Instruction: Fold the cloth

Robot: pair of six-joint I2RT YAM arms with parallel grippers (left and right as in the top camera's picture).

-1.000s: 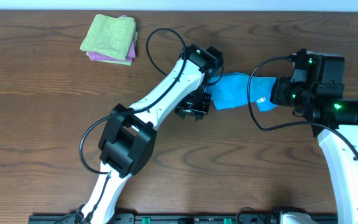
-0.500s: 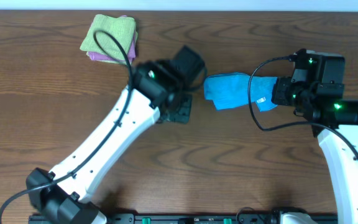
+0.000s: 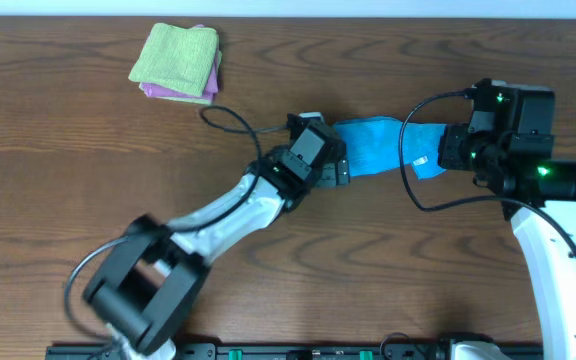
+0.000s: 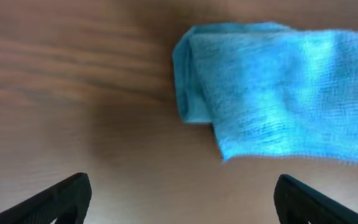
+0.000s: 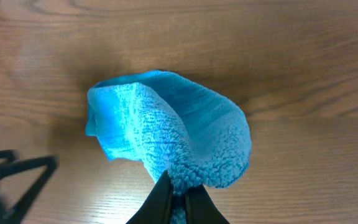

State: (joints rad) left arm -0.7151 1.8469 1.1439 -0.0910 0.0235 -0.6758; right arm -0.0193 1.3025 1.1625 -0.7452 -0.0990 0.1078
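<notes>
The sky-blue cloth [image 3: 373, 146] hangs in a rumpled band over the wooden counter [image 3: 418, 260], right of centre toward the far side. The right claw [image 5: 178, 190] pinches its right end, and the left claw [image 4: 182, 178] stands spread wide just off its left end, holding nothing. At far left a lime-green folded cloth [image 3: 176, 55] sits atop a pink one [image 3: 173, 93].

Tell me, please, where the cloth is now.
Overhead, the cloth hangs right of centre, between the left end effector and the right end effector pinching its right end.
</notes>
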